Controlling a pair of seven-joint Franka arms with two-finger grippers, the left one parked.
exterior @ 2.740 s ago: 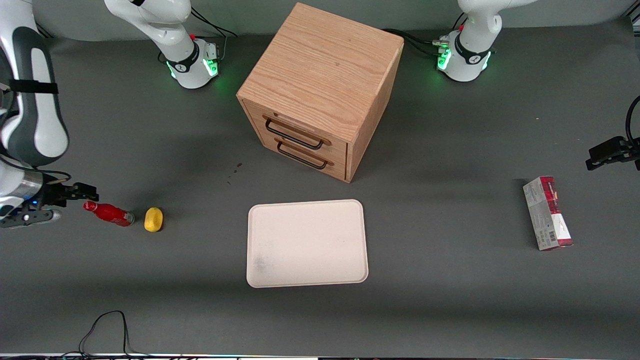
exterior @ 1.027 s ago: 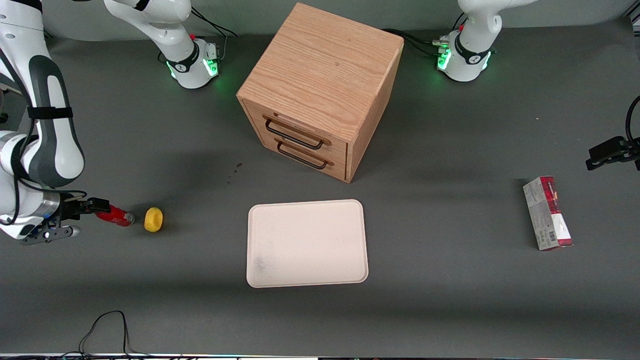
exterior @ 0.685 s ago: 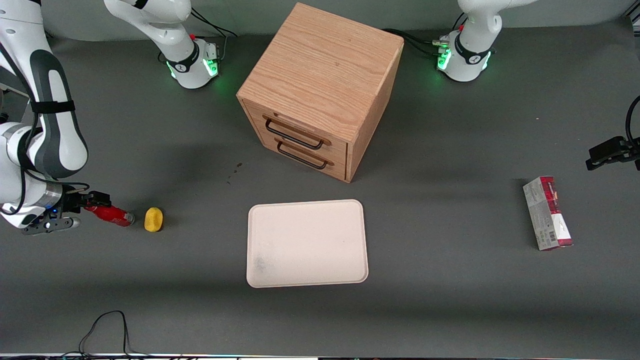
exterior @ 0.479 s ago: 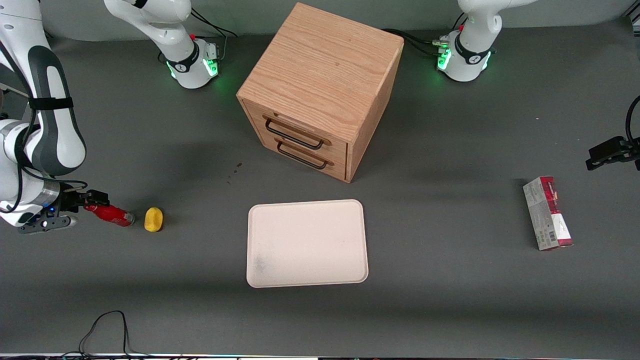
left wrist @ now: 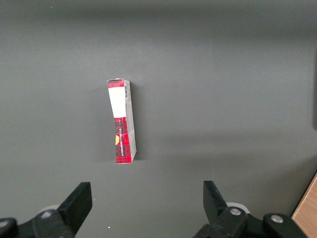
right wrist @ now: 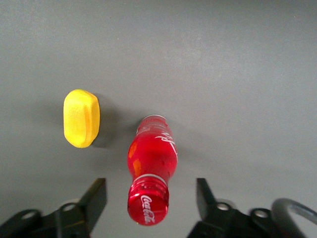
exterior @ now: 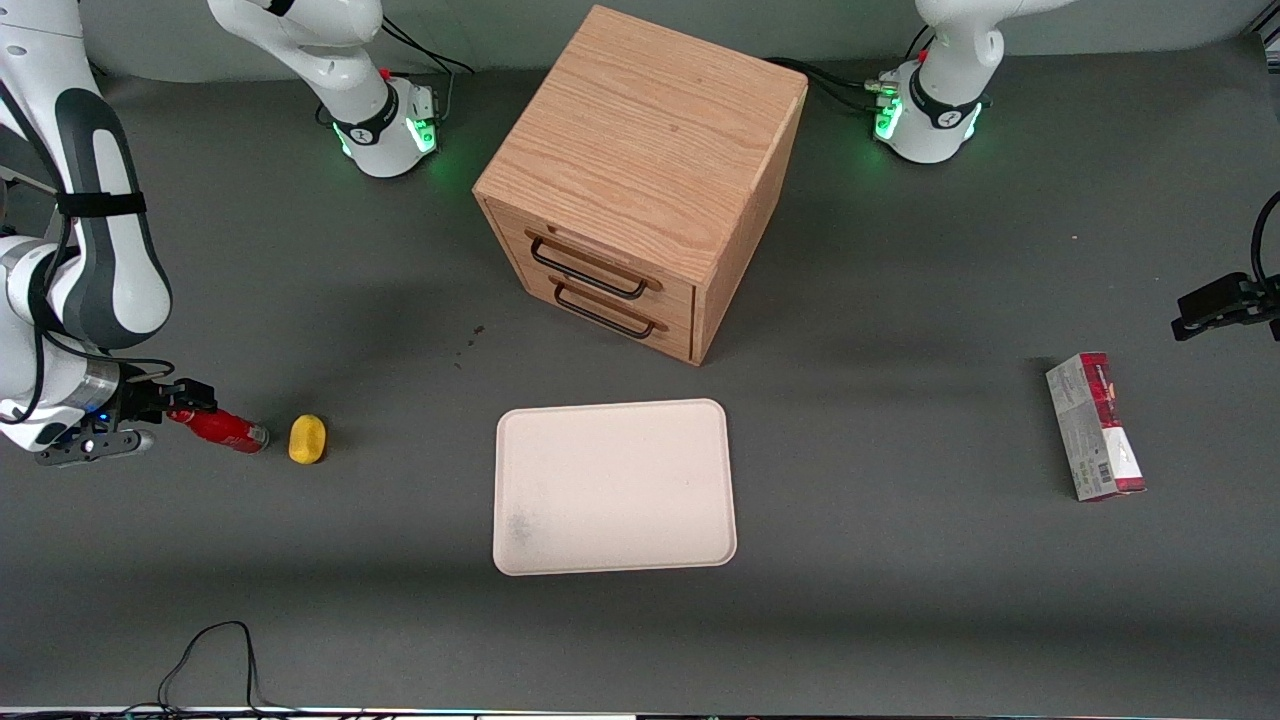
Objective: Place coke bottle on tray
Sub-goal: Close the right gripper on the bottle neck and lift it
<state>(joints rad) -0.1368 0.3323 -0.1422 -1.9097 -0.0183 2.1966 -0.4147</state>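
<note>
At the working arm's end of the table, the gripper (right wrist: pixel 148 198), fingers spread, straddles the capped neck of the small red coke bottle (right wrist: pixel 152 166) lying flat, presumably for pickup, well apart from the cream-white rectangular tray (exterior: pixel 614 487).

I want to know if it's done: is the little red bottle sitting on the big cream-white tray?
No, the small red coke bottle lies on the grey table beside the open gripper, apart from the cream-white tray.

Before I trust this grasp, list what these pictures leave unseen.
Front view: the claw, open around the coke bottle, hides its cap.
Right wrist view: the tray lies out of frame; the edge cuts off the claw's fingers.
Front view: shut fronts hide the cabinet drawers' contents.
</note>
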